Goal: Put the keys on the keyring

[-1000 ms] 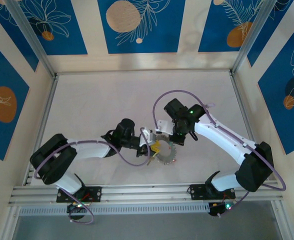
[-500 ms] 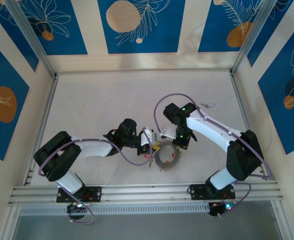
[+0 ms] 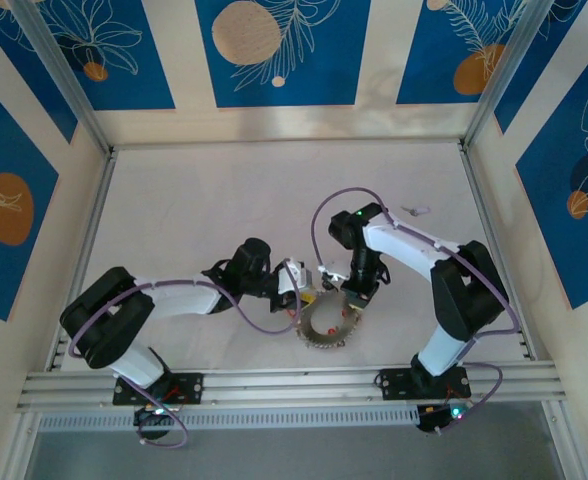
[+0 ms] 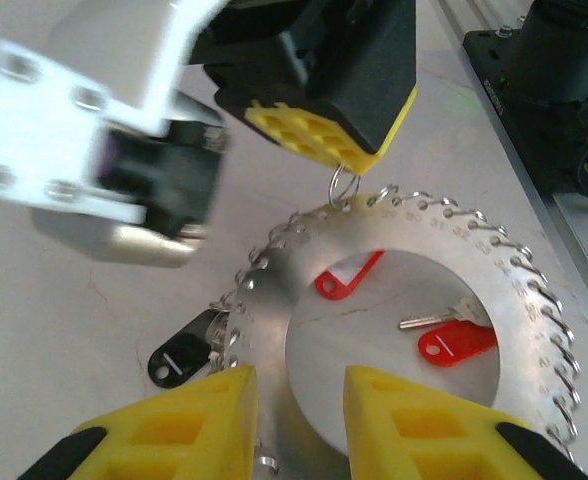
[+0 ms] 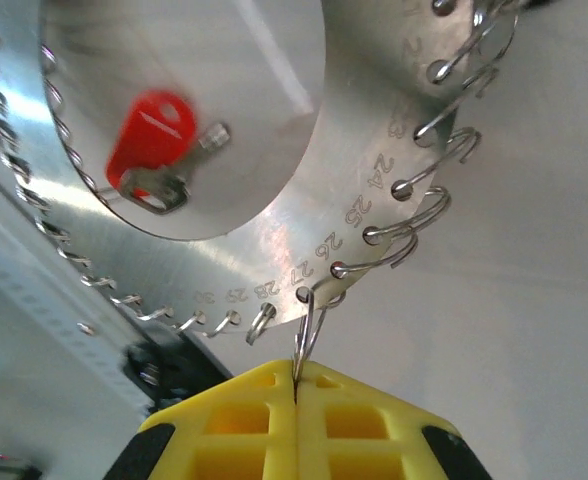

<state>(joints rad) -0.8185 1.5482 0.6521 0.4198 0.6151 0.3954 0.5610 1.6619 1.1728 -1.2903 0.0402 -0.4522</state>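
The keyring (image 4: pixel 264 330) is a flat grey disc with wire hooks round its rim, held up off the table near the table's front (image 3: pixel 319 342). My left gripper (image 4: pixel 299 415) straddles its band, one yellow finger outside the rim and one in the hole, part open. My right gripper (image 5: pixel 296 385) is shut on a small wire loop (image 5: pixel 309 325) hooked through a numbered hole at the rim; the left wrist view shows this too (image 4: pixel 344 185). Two red-tagged keys (image 4: pixel 456 343) (image 4: pixel 347 276) lie on the table, seen through the hole. A black tag (image 4: pixel 179 353) hangs at the outer edge.
Both grippers meet over the ring (image 3: pixel 319 295), with purple cables looping around them. A small silvery item (image 3: pixel 414 211) lies alone at the far right of the table. The aluminium rail (image 3: pixel 294 380) runs just in front of the ring.
The ring has moved a little toward the front rail and looks more tilted. My right arm has folded inward, its elbow swinging left. My left gripper stays on the ring.
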